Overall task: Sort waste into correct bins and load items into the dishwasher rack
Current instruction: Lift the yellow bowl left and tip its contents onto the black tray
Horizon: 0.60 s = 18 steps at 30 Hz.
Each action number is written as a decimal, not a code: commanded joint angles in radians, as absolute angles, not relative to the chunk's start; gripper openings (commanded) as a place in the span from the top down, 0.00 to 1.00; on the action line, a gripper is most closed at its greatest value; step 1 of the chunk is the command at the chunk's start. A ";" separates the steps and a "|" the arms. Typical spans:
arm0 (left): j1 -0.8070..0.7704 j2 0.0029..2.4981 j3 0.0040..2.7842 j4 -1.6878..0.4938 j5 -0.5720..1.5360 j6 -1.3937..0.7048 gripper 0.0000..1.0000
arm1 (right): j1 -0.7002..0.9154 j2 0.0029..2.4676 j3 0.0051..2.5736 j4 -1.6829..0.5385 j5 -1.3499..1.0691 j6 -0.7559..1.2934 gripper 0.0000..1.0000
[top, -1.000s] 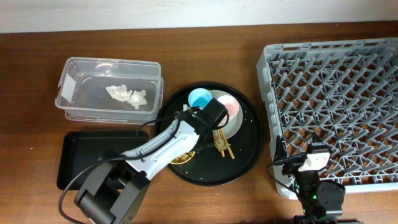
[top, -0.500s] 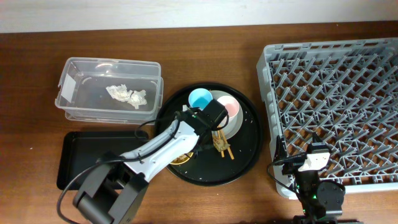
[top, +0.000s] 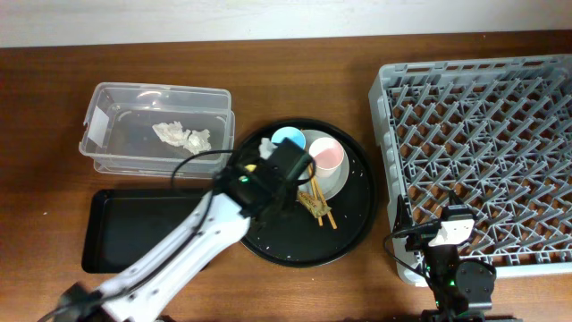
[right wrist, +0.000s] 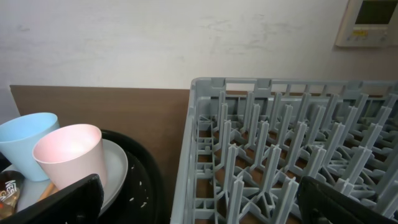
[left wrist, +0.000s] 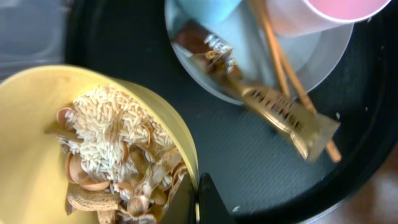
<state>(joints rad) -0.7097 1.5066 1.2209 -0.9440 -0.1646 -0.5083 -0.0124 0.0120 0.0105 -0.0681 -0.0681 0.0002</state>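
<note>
1. The left tool (left wrist: 202, 200) is closed tight on the rim of the yellow bowl (left wrist: 37, 124). One dark finger shows right at the bowl's edge in the left wrist view.
2. The yellow bowl holds beige crumbly food scraps (left wrist: 118, 155) (white rice grains mixed with what look like nut shells). It hangs over the left part of the big round black tray (top: 350, 224), clear of that tray.
3. From above, the bowl is mostly hidden under the left arm. Only a yellow sliver shows, near the small light-blue cup (top: 288, 138).
4. The pale round plate (top: 338, 183) lies on the round black tray. It carries the light-blue cup and the small pink cup (top: 327, 154), which stand upright side by side.
5. A brown-and-gold foil wrapper (left wrist: 273, 112) lies partly on the plate and partly on the round tray, over the pair of brown wooden chopsticks (left wrist: 280, 59).
6. The clear plastic rectangular tub (top: 107, 116) stands on the wooden worktop (top: 45, 98), left of the round tray, with crumpled white tissue (top: 183, 137) inside.
7. The flat black rectangular tray (top: 125, 228) lies just beside the tub on its near side, partly under the left arm.
8. The right tool (right wrist: 199, 186) has its fingers spread wide and holds nothing. It is at the near-left corner of the large square grey plastic rack (top: 483, 134).
</note>
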 commanded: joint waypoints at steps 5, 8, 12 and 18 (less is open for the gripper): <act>-0.504 1.328 1.220 -1.092 -0.148 -0.370 1.00 | -0.007 0.006 0.006 -0.072 -0.063 0.005 0.02; -0.322 1.269 1.220 -1.120 0.056 -0.209 1.00 | -0.007 0.006 0.006 -0.072 -0.063 0.005 0.02; -0.097 1.253 1.216 -1.147 0.317 -0.045 1.00 | -0.007 0.006 0.006 -0.072 -0.063 0.005 0.02; 0.233 1.253 1.112 -1.126 0.604 0.092 1.00 | -0.007 0.006 0.006 -0.072 -0.063 0.005 0.02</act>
